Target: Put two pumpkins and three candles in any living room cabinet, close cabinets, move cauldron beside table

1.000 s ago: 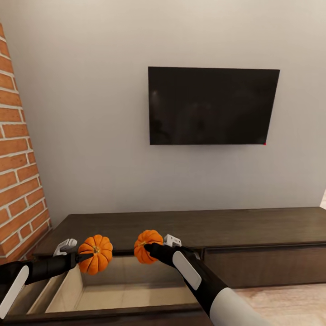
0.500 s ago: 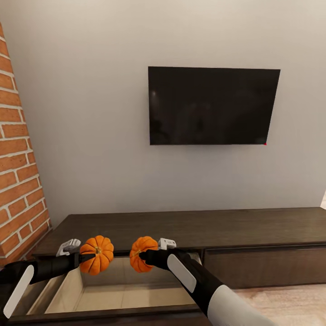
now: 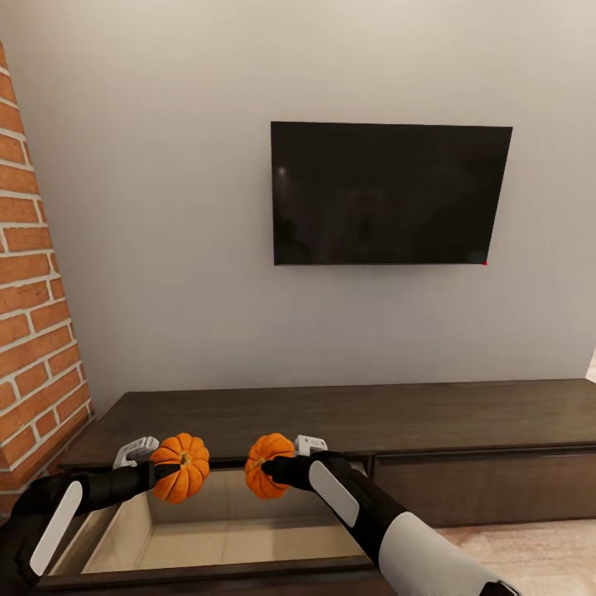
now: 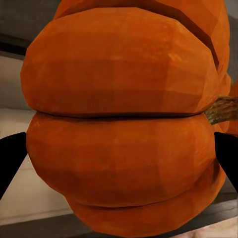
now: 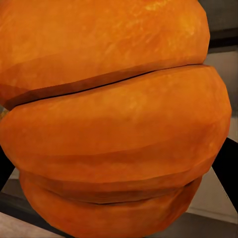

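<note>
While both arms reach forward low in the frame, each one holds a pumpkin over the open drawer of the cabinet (image 3: 463, 414). The left tool (image 3: 170, 473), at the lower left of the head view, is closed tight on the left pumpkin (image 3: 180, 468), whose stem points toward the camera. The right tool (image 3: 273, 472), just right of it near the bottom middle, is closed tight on the right pumpkin (image 3: 266, 465).

The two pumpkins hang side by side, near each other but not touching. In the left wrist view the left pumpkin (image 4: 124, 119) is very big and close (its brown stem pokes out at the right edge), with a dark finger tip (image 4: 11, 161) at each side of it. In the right wrist view the right pumpkin (image 5: 114, 119) is just as close, with a dark finger (image 5: 229, 171) at the right edge.

Below the pumpkins, the drawer (image 3: 232, 538) is pulled out toward the robot, and its pale inside shows. The other front of the cabinet, at the lower right, is shut.

A black TV (image 3: 389, 194) hangs on the grey wall above the cabinet. A red brick wall (image 3: 29, 314) runs down the left edge of the frame.
</note>
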